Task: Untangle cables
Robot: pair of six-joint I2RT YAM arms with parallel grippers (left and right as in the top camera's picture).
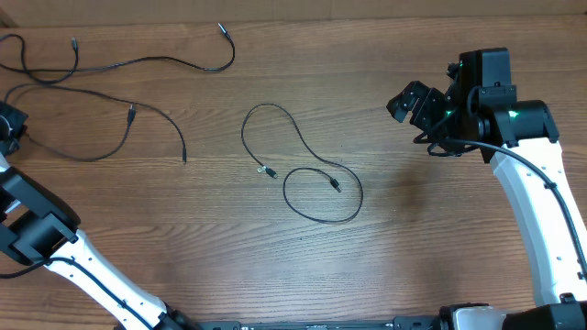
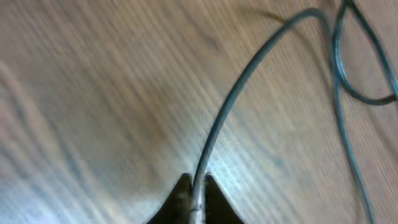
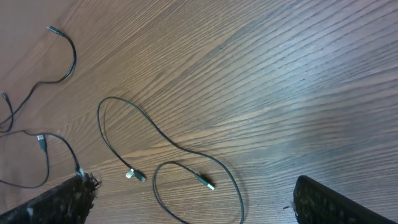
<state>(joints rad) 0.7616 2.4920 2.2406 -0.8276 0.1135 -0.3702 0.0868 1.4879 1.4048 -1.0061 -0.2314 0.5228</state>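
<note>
Clamped between the closed tips of the left pincer [image 2: 196,185], one black cable [image 2: 236,93] runs away over the desk [image 1: 440,238]. It belongs to the cables [image 1: 138,60] at the far left, which are spread out but seem to cross one another, so that part looks unfinished. At the centre a separate cable [image 1: 271,104] lies free of the others, merely curled. Well apart, the right pincer [image 3: 199,202] hovers with jaws spread wide, holding nothing.
</note>
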